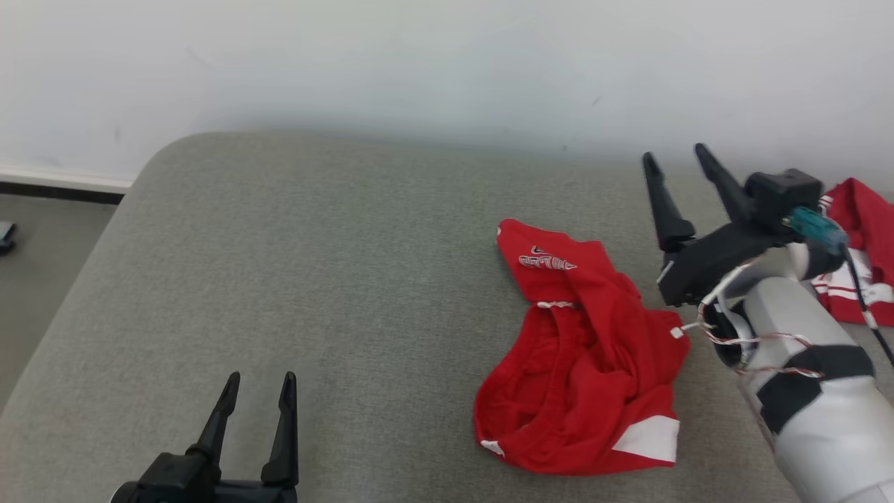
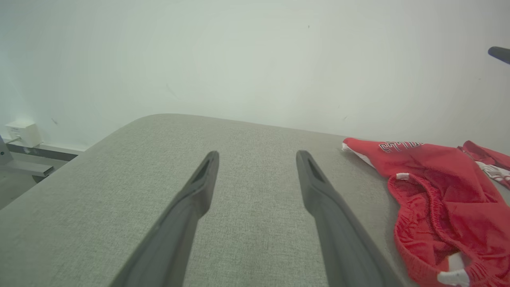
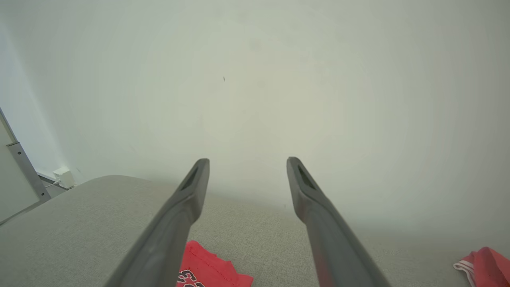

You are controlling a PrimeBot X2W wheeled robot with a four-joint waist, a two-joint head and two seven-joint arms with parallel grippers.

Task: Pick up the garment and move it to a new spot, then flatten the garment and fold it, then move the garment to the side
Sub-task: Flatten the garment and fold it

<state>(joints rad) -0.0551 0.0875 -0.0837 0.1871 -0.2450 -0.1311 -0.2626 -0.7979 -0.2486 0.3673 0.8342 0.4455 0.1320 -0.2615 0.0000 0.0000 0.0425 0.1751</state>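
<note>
Found the garment (image 1: 587, 363) crumpled on the worktop (image 1: 314, 279), right of middle, with its long axis running from the lettered far end to the white-patched near end. Noted the right gripper (image 1: 675, 153) spread and empty, poised above the worktop just beside the heap's right flank, fingers aimed at the wall, the cloth below and to its left; noted the left gripper (image 1: 261, 377) spread too, well apart at the near left. Judged the right arm nearer, yet reckoned flattening to need both.

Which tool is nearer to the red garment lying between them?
Right. The right tool is raised just right of the red garment; the left tool is far to its left.
</note>
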